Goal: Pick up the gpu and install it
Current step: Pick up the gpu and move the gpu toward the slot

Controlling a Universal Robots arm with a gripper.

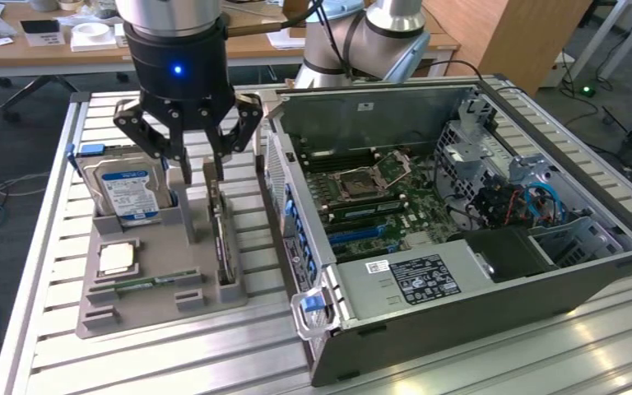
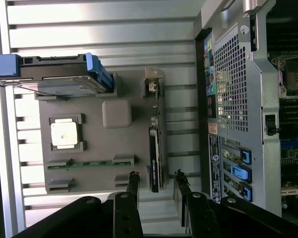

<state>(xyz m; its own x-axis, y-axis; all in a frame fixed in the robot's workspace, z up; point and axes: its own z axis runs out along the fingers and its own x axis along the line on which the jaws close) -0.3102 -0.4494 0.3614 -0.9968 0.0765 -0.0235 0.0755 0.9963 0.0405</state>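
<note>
Wrist view: my gripper [image 2: 156, 174] hangs spread over the thin, breakable gpu [image 2: 154, 153]; I'd hold its 2 flat faces.

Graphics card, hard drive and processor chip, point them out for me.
graphics card [image 1: 224, 240], exterior view, its top edge.
hard drive [image 1: 129, 196], exterior view, its label.
processor chip [image 2: 64, 133], wrist view, its metal lid.
</note>
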